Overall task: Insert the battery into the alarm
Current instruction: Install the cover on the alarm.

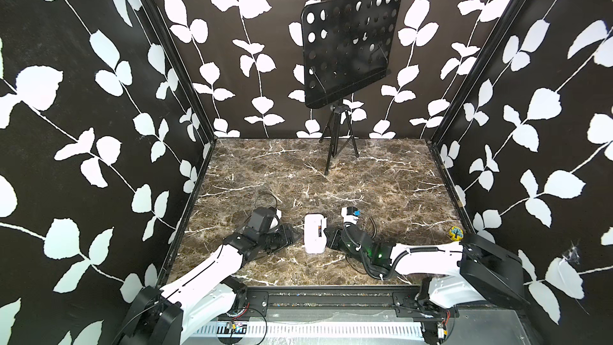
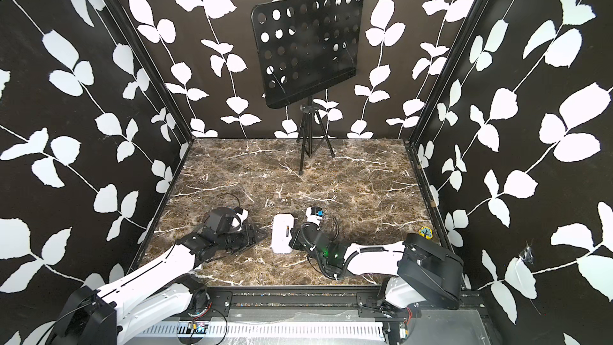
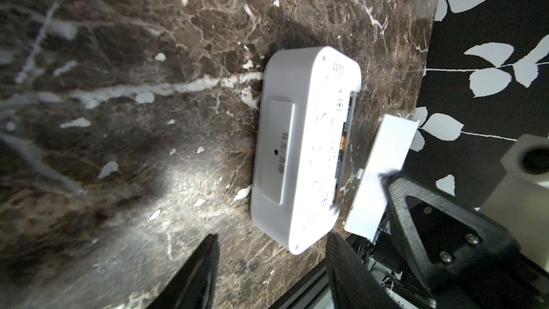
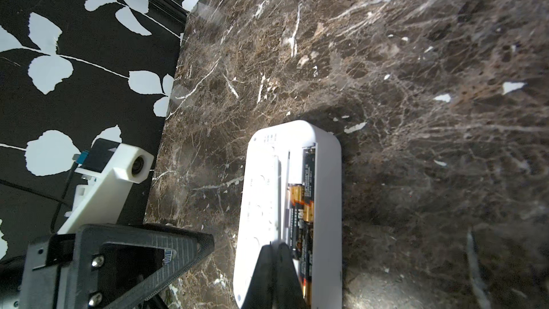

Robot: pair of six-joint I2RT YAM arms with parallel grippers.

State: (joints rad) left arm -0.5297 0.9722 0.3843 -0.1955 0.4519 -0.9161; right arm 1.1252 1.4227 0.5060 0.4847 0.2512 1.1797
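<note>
Clearly, right end effector (image 4: 274,248) pinches cover (image 3: 383,170) over the alarm (image 3: 300,144).

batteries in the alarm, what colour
The batteries are black with gold-orange bands; clearest in the right wrist view.

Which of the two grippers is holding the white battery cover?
The right gripper, shut on the battery cover beside the alarm; the left gripper is open and holds nothing.

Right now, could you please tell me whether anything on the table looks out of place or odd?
The alarm lies back-up with its battery bay uncovered, batteries exposed; the cover is off, pinched in the shut right gripper. Nothing looks damaged or spilled.
</note>
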